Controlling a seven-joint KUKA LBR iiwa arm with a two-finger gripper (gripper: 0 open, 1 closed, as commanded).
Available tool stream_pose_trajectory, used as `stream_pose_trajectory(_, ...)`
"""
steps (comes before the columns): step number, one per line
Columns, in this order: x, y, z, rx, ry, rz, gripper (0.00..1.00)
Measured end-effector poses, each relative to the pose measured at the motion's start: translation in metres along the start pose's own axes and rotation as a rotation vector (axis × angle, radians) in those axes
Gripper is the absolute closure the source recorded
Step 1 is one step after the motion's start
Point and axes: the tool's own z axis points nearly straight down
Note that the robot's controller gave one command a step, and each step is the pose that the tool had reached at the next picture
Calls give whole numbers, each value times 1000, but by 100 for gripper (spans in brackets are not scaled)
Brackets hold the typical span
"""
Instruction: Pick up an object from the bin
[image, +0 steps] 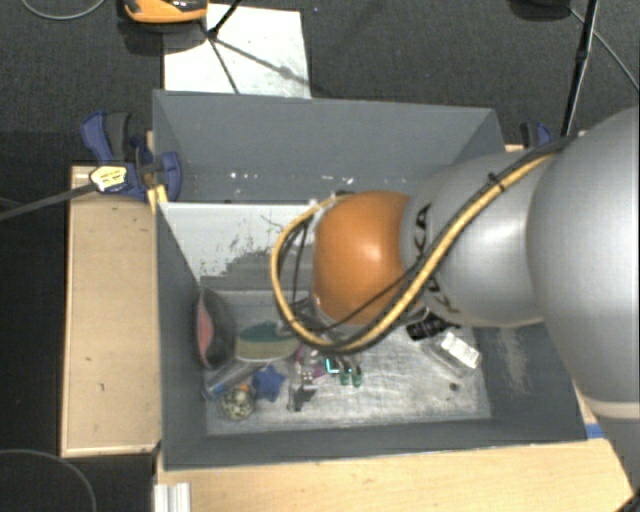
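My gripper (304, 384) hangs low over the front middle of the bin floor, mostly hidden under the arm's orange cover. Just left of it lies a small blue piece (267, 382). A flat green and tan sponge-like pad (262, 343) sits behind that. Right of the gripper are small green bits (350, 376) beside a purple bit (319, 368). Whether anything is in the gripper is hidden.
A pink and grey oval thing (207, 328) leans on the left wall. A small round speckled thing (238, 403) lies in the front left corner. A white block (460, 351) lies at the right. The arm covers the bin's right half.
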Motion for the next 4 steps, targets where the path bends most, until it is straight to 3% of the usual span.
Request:
stream_pose_trajectory(1,-17,24,51,1,-40,-233,0)
stream_pose_trajectory(2,-18,24,50,0,-42,-227,100)
stream_pose_trajectory(3,-28,15,-86,-1,-17,-285,100)
stream_pose_trajectory(4,-17,31,-41,1,-5,271,100)
